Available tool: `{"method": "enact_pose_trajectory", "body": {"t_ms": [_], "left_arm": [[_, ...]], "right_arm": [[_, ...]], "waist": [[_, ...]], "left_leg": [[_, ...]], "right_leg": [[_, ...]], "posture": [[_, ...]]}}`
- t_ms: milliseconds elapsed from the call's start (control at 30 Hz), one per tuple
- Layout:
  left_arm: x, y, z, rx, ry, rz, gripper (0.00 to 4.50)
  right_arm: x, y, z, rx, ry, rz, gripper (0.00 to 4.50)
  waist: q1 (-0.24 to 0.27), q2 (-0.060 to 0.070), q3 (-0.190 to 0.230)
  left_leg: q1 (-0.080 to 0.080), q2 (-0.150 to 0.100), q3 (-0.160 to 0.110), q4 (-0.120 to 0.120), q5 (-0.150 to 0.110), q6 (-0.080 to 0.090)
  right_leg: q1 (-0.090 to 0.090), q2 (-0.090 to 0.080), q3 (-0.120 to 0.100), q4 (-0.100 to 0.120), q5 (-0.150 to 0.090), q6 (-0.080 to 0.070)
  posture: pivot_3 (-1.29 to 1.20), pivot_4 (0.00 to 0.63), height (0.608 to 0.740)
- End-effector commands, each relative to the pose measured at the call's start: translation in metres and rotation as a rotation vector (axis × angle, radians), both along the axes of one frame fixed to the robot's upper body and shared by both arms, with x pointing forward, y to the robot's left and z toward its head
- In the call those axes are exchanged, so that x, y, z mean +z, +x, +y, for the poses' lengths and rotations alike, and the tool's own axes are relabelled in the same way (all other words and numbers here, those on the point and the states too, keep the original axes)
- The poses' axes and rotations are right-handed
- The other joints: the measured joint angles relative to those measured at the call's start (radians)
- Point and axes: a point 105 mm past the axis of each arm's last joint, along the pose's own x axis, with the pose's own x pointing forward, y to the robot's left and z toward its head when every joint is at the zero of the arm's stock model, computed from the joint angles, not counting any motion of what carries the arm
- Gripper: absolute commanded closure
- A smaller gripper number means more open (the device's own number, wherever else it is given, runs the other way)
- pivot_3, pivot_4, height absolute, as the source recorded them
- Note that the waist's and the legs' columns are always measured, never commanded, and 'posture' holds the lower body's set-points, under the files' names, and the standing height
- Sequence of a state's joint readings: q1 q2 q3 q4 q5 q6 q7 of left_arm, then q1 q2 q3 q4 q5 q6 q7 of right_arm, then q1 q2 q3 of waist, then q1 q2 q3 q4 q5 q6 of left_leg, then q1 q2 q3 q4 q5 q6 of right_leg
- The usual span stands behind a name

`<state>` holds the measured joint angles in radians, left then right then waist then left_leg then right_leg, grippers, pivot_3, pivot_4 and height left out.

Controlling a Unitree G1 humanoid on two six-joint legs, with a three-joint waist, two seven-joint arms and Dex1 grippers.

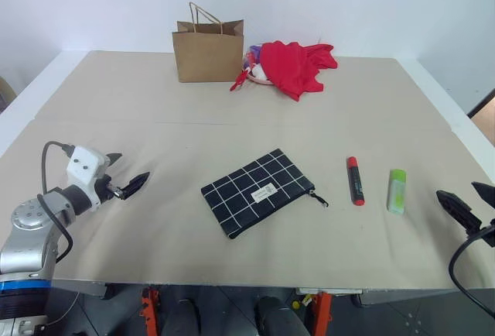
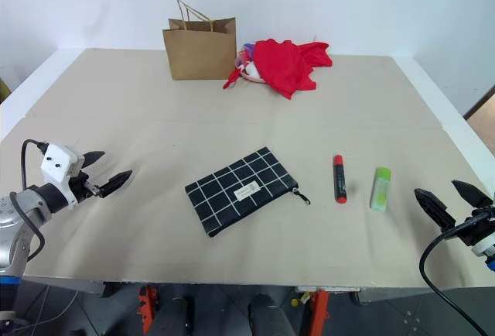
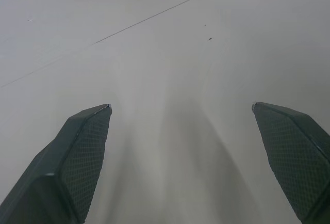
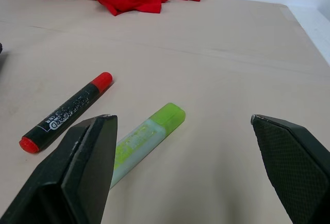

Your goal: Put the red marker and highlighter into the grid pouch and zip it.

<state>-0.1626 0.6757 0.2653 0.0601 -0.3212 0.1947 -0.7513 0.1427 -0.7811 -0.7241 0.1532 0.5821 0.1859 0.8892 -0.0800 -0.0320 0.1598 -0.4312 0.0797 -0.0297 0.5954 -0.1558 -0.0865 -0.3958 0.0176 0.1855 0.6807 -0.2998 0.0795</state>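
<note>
The grid pouch (image 1: 257, 191) lies flat in the middle of the table, black with white lines, its zipper pull (image 1: 319, 199) at its right end. To its right the red marker (image 1: 355, 180) lies on the table, and the light green highlighter (image 1: 397, 190) lies a little further right. My right gripper (image 1: 466, 203) is open at the table's right edge, just right of the highlighter and apart from it. My left gripper (image 1: 126, 172) is open over the left side, well left of the pouch, holding nothing. The right wrist view shows the marker (image 4: 67, 110) and highlighter (image 4: 147, 140) close ahead.
A brown paper bag (image 1: 208, 46) stands at the back of the table. Beside it on the right lies a red cloth (image 1: 292, 65) bunched over some small items. The tan table (image 1: 193, 135) ends near my grippers at the front.
</note>
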Motion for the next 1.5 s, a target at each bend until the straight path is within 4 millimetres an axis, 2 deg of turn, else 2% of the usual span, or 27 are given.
{"method": "enact_pose_trajectory", "body": {"t_ms": [33, 567, 733, 933, 1000, 1067, 1167, 1267, 1500], "left_arm": [[0.014, 0.0, 0.002, -0.016, 0.026, -0.049, 0.0], [0.012, -0.006, -0.012, -0.159, 0.038, -0.019, 0.0], [0.011, -0.012, -0.05, -0.327, 0.045, -0.007, 0.0], [-0.003, -0.035, -0.109, -0.573, 0.081, 0.015, 0.0], [-0.014, -0.051, -0.137, -0.712, 0.102, 0.026, 0.0], [-0.023, -0.063, -0.154, -0.813, 0.135, 0.034, 0.0], [-0.027, -0.069, -0.163, -0.888, 0.163, 0.037, 0.0], [-0.028, -0.072, -0.169, -0.917, 0.175, 0.021, 0.0], [-0.023, -0.069, -0.17, -0.892, 0.199, -0.028, 0.0]], "right_arm": [[0.014, 0.002, 0.002, 0.005, -0.034, -0.049, 0.04], [0.012, 0.009, 0.018, 0.096, -0.084, -0.019, 0.04], [0.022, 0.026, 0.068, 0.272, -0.081, -0.048, 0.04], [0.025, 0.05, 0.16, 0.496, 0.013, -0.072, 0.04], [0.019, 0.067, 0.202, 0.565, 0.076, -0.078, 0.59], [0.013, 0.082, 0.23, 0.596, 0.099, -0.08, 1.27], [0.0, 0.097, 0.246, 0.604, 0.108, -0.05, 2.82], [-0.014, 0.105, 0.25, 0.582, 0.095, -0.012, 4.47], [-0.044, 0.108, 0.239, 0.541, 0.01, 0.047, 4.47]], "waist": [[0.0, 0.0, 0.0], [0.0, 0.0, 0.0], [-0.004, 0.002, 0.0], [-0.004, 0.002, 0.0], [-0.01, 0.001, 0.0], [-0.01, 0.003, 0.001], [-0.006, 0.003, 0.001], [0.005, 0.003, 0.001], [0.005, 0.003, 0.001]], "left_leg": [[0.0, 0.0, 0.0, 0.0, 0.0, 0.0], [0.0, 0.0, 0.0, 0.0, 0.0, 0.0], [0.001, 0.0, 0.0, 0.0, 0.0, 0.0], [0.001, 0.0, -0.001, 0.0, 0.0, 0.0], [0.001, 0.0, -0.001, 0.0, 0.0, 0.0], [0.001, 0.0, -0.001, 0.001, 0.0, 0.0], [0.001, 0.0, -0.001, 0.001, 0.0, 0.0], [0.0, 0.0, -0.003, 0.001, 0.0, 0.0], [0.0, 0.0, -0.003, 0.0, 0.0, 0.001]], "right_leg": [[0.0, 0.0, 0.0, 0.0, 0.0, 0.0], [0.001, 0.0, 0.0, 0.0, 0.0, 0.0], [0.001, 0.0, 0.0, 0.0, 0.0, 0.0], [0.003, 0.0, -0.001, 0.0, 0.001, 0.002], [0.003, 0.0, -0.001, 0.0, 0.001, 0.002], [0.002, 0.0, -0.001, 0.0, 0.002, 0.002], [0.002, 0.0, -0.001, 0.001, 0.001, 0.002], [0.002, 0.0, -0.002, 0.0, 0.0, 0.002], [0.002, 0.0, -0.003, 0.001, 0.0, 0.002]], "posture": [[0.0, 0.15, 0.74], [0.0, 0.15, 0.74], [0.0, 0.15, 0.74], [0.0, 0.15, 0.74], [0.0, 0.15, 0.74], [0.0, 0.15, 0.74], [0.0, 0.15, 0.74], [0.0, 0.15, 0.74], [0.0, 0.15, 0.74]]}}
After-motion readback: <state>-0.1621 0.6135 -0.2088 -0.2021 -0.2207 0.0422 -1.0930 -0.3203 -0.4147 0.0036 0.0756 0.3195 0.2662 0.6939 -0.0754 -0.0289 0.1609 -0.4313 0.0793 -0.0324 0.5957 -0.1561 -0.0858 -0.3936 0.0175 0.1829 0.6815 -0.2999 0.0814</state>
